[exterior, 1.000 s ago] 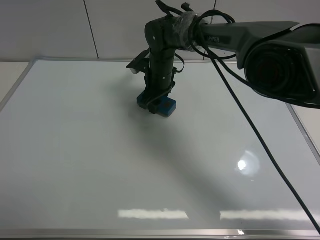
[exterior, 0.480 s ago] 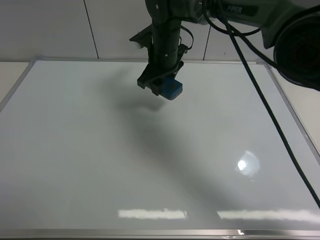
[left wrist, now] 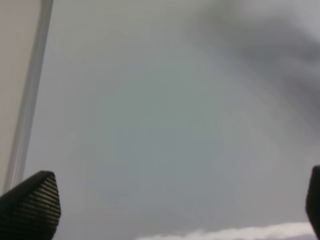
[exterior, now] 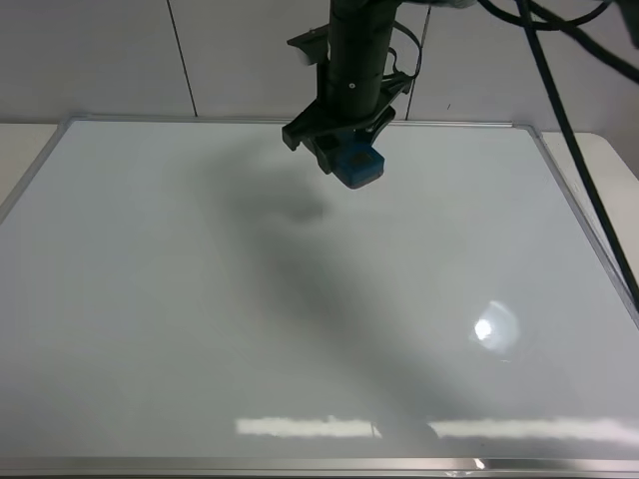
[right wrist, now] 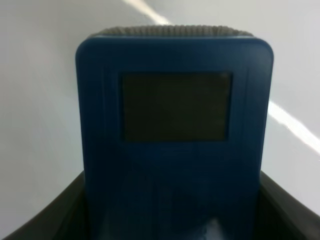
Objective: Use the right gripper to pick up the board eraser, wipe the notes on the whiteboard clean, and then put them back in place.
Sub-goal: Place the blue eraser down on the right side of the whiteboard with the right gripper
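Observation:
My right gripper is shut on the blue board eraser and holds it in the air above the far middle of the whiteboard. The right wrist view shows the eraser close up, with a dark patch on its face, gripped between the jaws. The board's surface shows no red notes; only the arm's shadow lies on it. My left gripper is open, its two black fingertips wide apart over the board near its silver frame.
A white panelled wall stands behind the board. Black cables hang over the board's right side. Light glare spots lie on the near right of the board.
My right gripper has lifted the eraser off the board and carried it up and to the right, toward the far edge. No red mark shows where it wiped.

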Available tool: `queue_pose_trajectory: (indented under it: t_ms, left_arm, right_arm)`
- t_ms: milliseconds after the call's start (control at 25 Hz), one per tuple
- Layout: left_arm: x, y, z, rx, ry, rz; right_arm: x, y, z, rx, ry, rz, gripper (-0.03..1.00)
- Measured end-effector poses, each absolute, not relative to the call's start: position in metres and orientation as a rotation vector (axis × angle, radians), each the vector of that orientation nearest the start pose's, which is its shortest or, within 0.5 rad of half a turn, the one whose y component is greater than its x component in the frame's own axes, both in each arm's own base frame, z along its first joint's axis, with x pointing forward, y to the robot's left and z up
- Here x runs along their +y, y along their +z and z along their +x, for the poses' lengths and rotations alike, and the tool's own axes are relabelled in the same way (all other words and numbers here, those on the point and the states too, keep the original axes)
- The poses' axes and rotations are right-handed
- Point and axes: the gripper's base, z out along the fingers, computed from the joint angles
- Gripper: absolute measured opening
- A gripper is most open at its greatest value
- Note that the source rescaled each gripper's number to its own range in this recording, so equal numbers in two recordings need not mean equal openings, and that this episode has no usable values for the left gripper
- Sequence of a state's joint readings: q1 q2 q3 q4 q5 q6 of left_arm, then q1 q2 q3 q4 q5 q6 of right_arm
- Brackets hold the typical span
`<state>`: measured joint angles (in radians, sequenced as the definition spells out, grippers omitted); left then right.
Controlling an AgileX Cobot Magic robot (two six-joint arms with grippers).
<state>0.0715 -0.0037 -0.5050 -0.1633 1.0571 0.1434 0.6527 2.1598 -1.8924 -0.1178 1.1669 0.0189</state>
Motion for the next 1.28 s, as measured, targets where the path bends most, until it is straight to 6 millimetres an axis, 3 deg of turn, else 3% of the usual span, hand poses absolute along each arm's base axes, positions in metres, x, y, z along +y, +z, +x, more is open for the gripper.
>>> queue_pose_trajectory:
  t_ms: [480,720,880,1280]
  left_arm:
    - [-0.013,0.280,-0.006,2.020,-0.059,0.081]
    - [-0.013,0.280,-0.006,2.020,-0.059,0.081]
    - [-0.013,0.280,-0.006,2.020,-0.059,0.081]
    - [-0.013,0.280,-0.006,2.020,-0.059,0.081]
  right_arm:
    - [0.181,0.234,0.332,2.815,-0.029,-0.602,0.00]
    - [0.134,0.221,0.314,2.876,-0.046,-0.430,0.00]
    - [0.113,0.207,0.305,2.921,-0.062,-0.346,0.00]
    - [0.083,0.172,0.296,2.907,-0.072,-0.212,0.00]
